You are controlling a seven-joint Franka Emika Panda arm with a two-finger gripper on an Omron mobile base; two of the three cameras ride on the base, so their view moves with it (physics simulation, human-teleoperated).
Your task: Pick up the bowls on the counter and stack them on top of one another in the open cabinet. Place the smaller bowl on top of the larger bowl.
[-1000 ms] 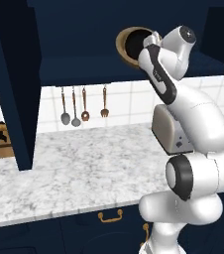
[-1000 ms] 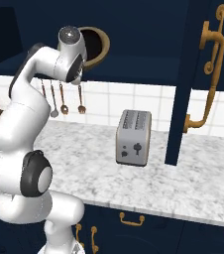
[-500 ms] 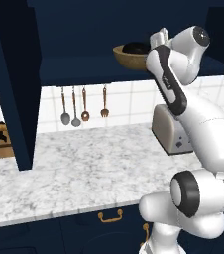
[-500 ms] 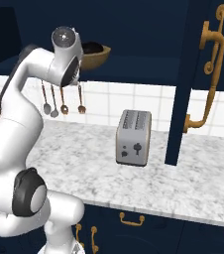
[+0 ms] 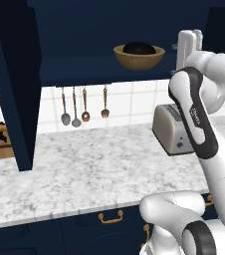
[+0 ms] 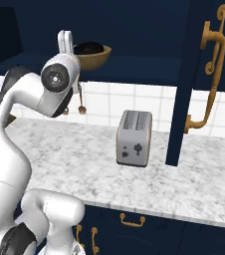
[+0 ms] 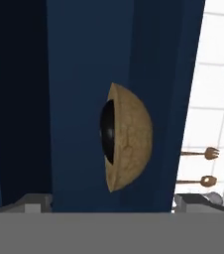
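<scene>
Fingers of the gripper (image 7: 111,206) stand wide apart with nothing between them, just their two grey tips showing at either side of the hand view, so the pincer is open and empty. From the left base view it is raised to shelf height, hanging in the air just right of the wooden bowl (image 5: 139,57) and clear of its rim.

That larger bowl sits on the shelf of the open cabinet (image 5: 99,69), near the front edge, and the smaller bowl (image 5: 139,48) nests inside it, its black dome rising a little above the tan rim. In the hand view the pair appears rolled on its side, black inside tan, against the navy wall of the recess. There is open shelf to the left of the bowls and dark space above them.

Below, the counter (image 5: 84,169) runs long and marbled. A toaster (image 6: 133,138) stands on it by the tiled wall, under the arm. Utensils (image 5: 83,105) hang in a row from the cabinet's underside. A cabinet door (image 6: 204,74) with a brass handle stands open at the right, its edge jutting over the worktop.
</scene>
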